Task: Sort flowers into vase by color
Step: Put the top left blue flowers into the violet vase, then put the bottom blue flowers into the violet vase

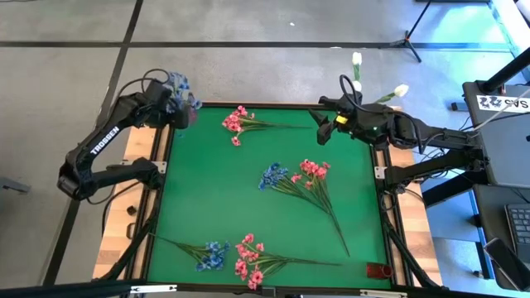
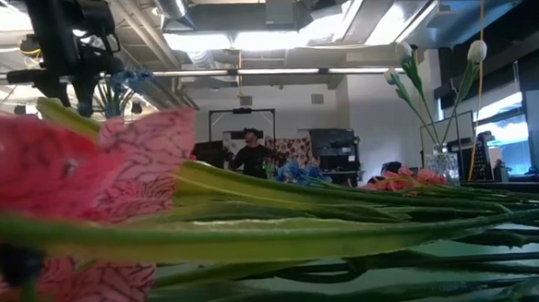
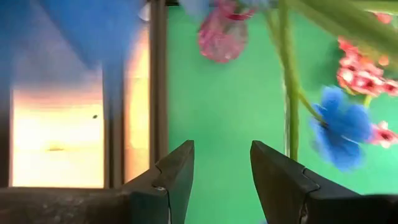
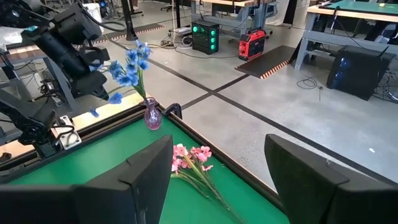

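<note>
High view: the left end effector point(image 1: 184, 106) is seen above the worktop's point(image 1: 215, 207) far-left corner, blue flowers point(image 1: 176, 84) there. Left wrist view: fingers are spread, empty, a blue bloom point(image 3: 341, 127) beside. Right wrist view: the right end effector point(image 4: 217, 171) is spread, pink flowers point(image 4: 189, 157) beyond, near the edge.

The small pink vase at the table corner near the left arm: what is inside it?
Blue flowers stand in the pink vase. The stems' lower ends are hidden inside it.

I saw a green mat point(image 1: 224, 199) under the right gripper point(image 1: 321, 128). Small red object point(image 1: 379, 270) sat at the mat's corner, well apart from that gripper. Tripod point(image 1: 411, 37) stood on the floor beyond it, red box point(image 4: 252, 45) far ahead of it. Person point(image 2: 251, 155) stood far behind the table.
</note>
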You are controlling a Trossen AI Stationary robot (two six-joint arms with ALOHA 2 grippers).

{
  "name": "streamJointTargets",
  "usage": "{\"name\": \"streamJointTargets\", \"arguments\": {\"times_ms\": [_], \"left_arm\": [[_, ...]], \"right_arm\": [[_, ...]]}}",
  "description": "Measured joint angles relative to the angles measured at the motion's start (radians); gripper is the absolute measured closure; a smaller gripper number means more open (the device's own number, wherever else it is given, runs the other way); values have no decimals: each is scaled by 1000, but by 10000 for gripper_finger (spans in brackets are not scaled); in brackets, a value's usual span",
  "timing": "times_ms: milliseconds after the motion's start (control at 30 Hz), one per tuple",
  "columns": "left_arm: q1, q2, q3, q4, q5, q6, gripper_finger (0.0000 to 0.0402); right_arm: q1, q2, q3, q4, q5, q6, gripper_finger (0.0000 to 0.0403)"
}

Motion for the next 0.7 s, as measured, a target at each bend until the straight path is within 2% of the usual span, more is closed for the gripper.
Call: {"name": "streamJointTargets", "arguments": {"times_ms": [267, 533, 700], "left_arm": [[-118, -72, 0, -23, -19, -36, 249], [-184, -161, 0, -26, -21, -67, 249], [-234, -230, 0, -27, 102, -84, 249]], "right_arm": [[0, 0, 0, -29, 0, 21, 150], [0, 0, 0, -31, 0, 21, 150], [0, 0, 0, -30, 0, 22, 150]]}}
